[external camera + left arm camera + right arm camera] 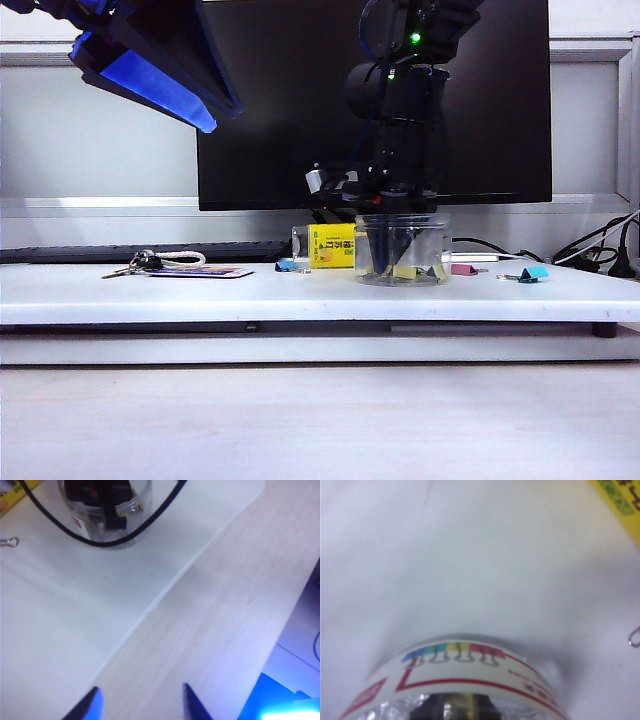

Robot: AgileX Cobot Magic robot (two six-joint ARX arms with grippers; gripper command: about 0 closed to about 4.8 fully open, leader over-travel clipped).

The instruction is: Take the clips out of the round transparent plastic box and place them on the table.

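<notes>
- We see the round transparent plastic box [402, 250] standing upright on the white worktop [300, 295], a little right of the middle, in front of a dark monitor [290, 120].
- The right claw [385, 262] reaches straight down into the box from above; through the clear wall its dark fingers taper toward the box floor.
- Pale-yellow clips [405, 271] lie on the box floor beside those fingers. We cannot tell whether the right claw is closed on a clip or merely among them.
- In the right wrist view only the box rim and its white label [455, 680] with a row of coloured clip drawings fill the near part; the fingers are too blurred to read.
- The left claw [142, 700] hangs high at the far left of the exterior view, well apart from the box, with its blue-tipped fingers [92, 702] partly open and nothing between them.
- A yellow-labelled clear bottle [325, 247] lies just left of the box, with a small blue clip [290, 265] beside it.
- A pink clip [463, 269] and a teal clip [532, 273] rest on the worktop to the right of the box.
- A bunch of keys [140, 264] on a card lies well to the left.
</notes>
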